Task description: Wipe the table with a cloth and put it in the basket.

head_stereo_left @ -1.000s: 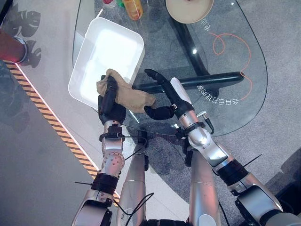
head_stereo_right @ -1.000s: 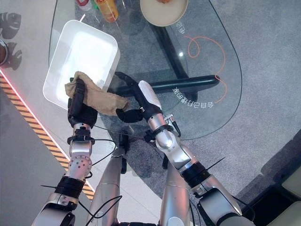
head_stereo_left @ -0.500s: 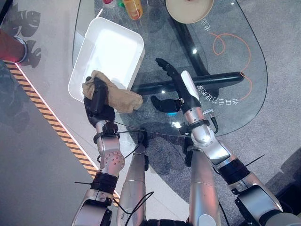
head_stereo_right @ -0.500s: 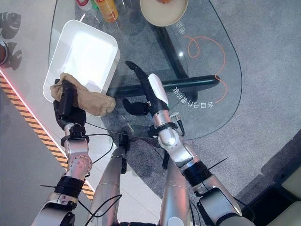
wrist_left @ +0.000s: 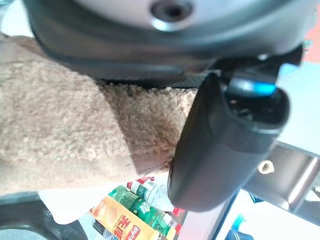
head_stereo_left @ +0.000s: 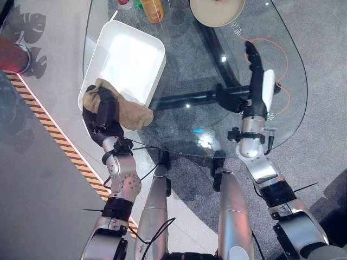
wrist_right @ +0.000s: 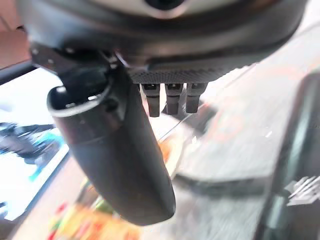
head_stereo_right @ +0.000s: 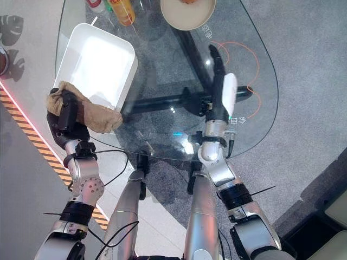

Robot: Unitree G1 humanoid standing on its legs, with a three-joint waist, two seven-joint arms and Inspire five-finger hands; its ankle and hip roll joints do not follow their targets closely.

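The left hand (head_stereo_left: pixel 103 116) is gripping the cloth (head_stereo_left: pixel 127 111), its fingers curled over the near end of the tan fabric, and the left wrist view is showing the thumb (wrist_left: pixel 225 145) pressing against the pile of the cloth from below. The cloth is being held bunched in the air above the near corner of the basket (head_stereo_left: pixel 130 59), a white tray sitting on the left part of the glass table (head_stereo_left: pixel 184 130): one end is hanging above the basket's near rim, the other is hanging in the air near the basket's near right corner. Its long axis is running roughly along that near rim, from the hand out toward the table's middle. The basket's open inside is lying directly beyond the hand, away from the robot, so the move to come looks like a short carry forward and over the rim before letting go; the hanging end may be catching on the rim or staying outside unless the whole bundle is being carried far enough in first. The right hand (head_stereo_left: pixel 255 81) is hovering well apart from the basket, over the right part of the table, fingers stretched straight and holding nothing, thumb standing out to the side. The left hand is plainly the nearer one and is already holding the cloth. Bottles (head_stereo_left: pixel 153 8) and a round bowl (head_stereo_left: pixel 217 11) are standing beyond the basket at the table's far edge.
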